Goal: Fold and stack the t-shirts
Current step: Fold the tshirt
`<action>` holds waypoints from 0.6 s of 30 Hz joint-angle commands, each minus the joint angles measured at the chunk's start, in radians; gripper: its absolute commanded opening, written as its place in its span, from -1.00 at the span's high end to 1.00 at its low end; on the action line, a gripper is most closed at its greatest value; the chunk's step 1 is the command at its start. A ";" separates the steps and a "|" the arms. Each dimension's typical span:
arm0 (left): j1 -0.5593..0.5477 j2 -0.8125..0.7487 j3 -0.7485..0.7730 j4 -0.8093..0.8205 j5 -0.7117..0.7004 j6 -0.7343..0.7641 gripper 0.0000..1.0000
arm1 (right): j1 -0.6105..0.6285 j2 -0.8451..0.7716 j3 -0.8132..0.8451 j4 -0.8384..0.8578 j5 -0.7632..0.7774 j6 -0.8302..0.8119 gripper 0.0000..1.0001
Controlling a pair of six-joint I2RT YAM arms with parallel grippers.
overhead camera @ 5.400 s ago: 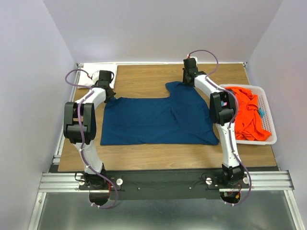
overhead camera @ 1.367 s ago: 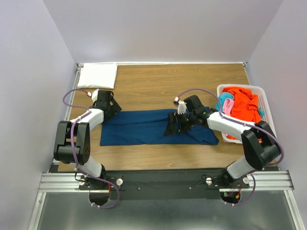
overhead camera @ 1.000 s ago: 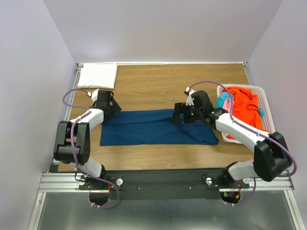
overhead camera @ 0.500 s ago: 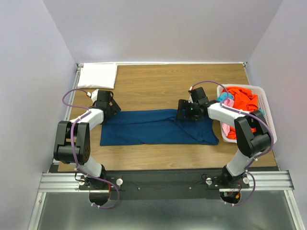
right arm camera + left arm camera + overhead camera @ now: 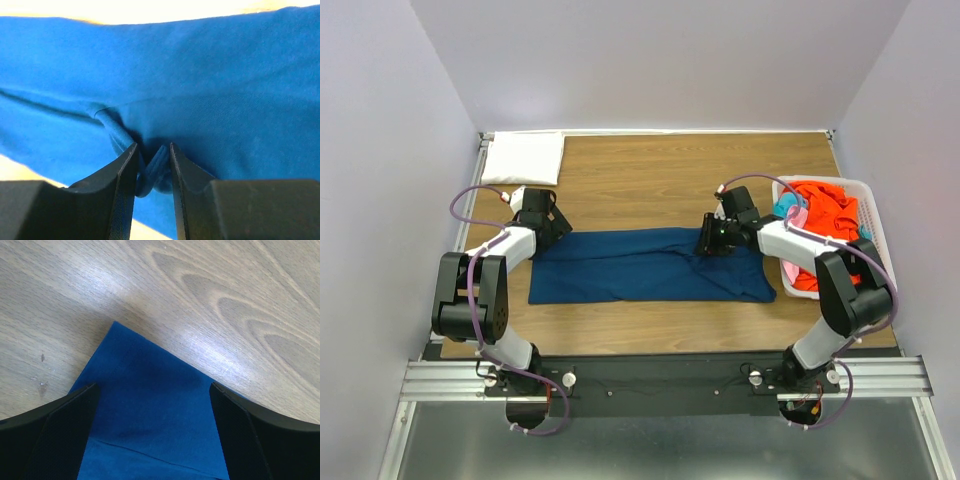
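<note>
- The blue t-shirt (image 5: 650,263) lies in the middle of the desk, folded into 1 long strip from left to right.
- The right jaws are squeezed on a little bump of blue cloth near the strip's far right end.
- The left jaws are spread wide over its far left corner and grip nothing.
- I think this shirt is about half folded and needs more folds.
- 1 white t-shirt (image 5: 523,157) sits folded at the far left corner, maybe the start of the stack.
- The orange t-shirt (image 5: 830,230), pink t-shirt (image 5: 798,216) and teal t-shirt (image 5: 781,209) wait crumpled in the white basket (image 5: 845,297).
- The desk (image 5: 640,170) is brown wood, with plain pale walls around.
</note>
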 commanded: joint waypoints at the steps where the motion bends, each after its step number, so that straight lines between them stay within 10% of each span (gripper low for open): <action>1: 0.003 -0.011 0.005 -0.012 -0.014 0.012 -0.97 | -0.003 -0.073 -0.032 0.015 -0.060 0.042 0.24; 18: 0.003 -0.018 0.015 -0.029 -0.044 0.010 -0.97 | 0.233 -0.111 -0.098 0.055 -0.161 0.128 -0.07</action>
